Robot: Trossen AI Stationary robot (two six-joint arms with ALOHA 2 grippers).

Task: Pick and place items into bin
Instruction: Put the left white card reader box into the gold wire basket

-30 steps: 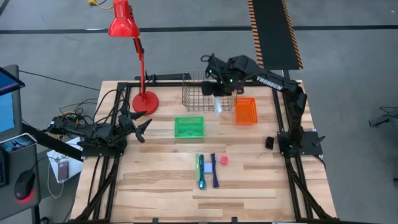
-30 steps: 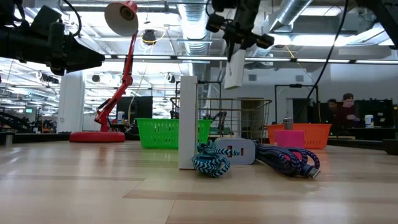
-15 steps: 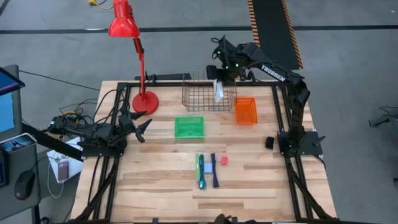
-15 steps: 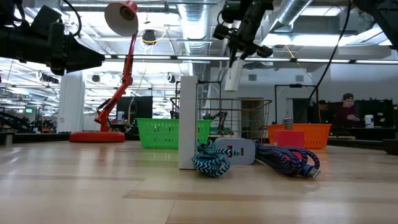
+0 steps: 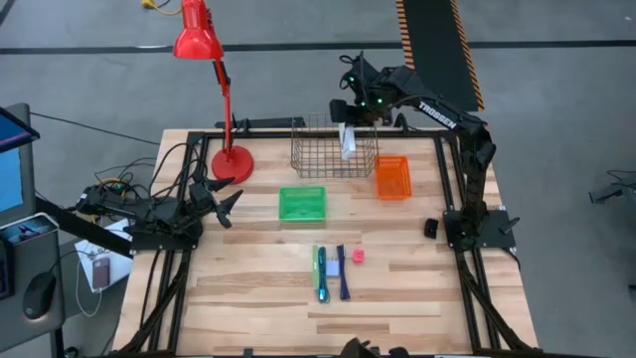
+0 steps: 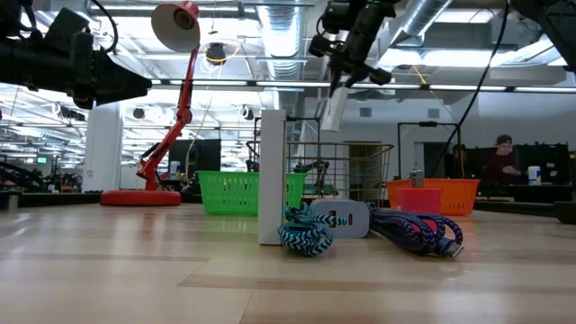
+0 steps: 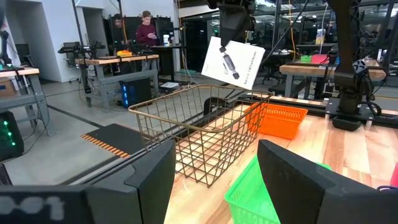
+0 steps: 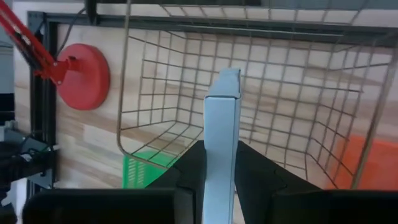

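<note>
My right gripper (image 5: 351, 111) is shut on the white printed flat packet (image 5: 349, 142) and holds it in the air above the right part of the wire basket (image 5: 333, 149). The low view shows the packet (image 6: 334, 110) hanging under the gripper (image 6: 346, 74). The teal-green cable (image 5: 321, 273), the dark blue cable (image 5: 343, 273), the pale blue-grey block (image 5: 333, 268) and the pink-red block (image 5: 358, 256) lie together on the table's near middle. My left gripper (image 5: 231, 202) waits open at the table's left side. My right gripper pinches the packet's upper end (image 8: 220, 169) between its two fingers, coming from above and pointing down. The packet shows edge-on between the fingers (image 8: 190, 167). It hangs below them, lifted clear and slightly tilted, over the wire basket (image 8: 155, 106).
A green bin (image 5: 302, 204) stands in the table's middle, an orange bin (image 5: 392, 177) right of the wire basket. The red desk lamp's base (image 5: 232, 162) sits far left. Bare wood lies along the near edge. People sit in the room behind.
My right gripper, still shut on the packet, has moved toward the table's far edge and slightly up. The packet has gone from above the near edge toward the middle of the wire basket's right part.
</note>
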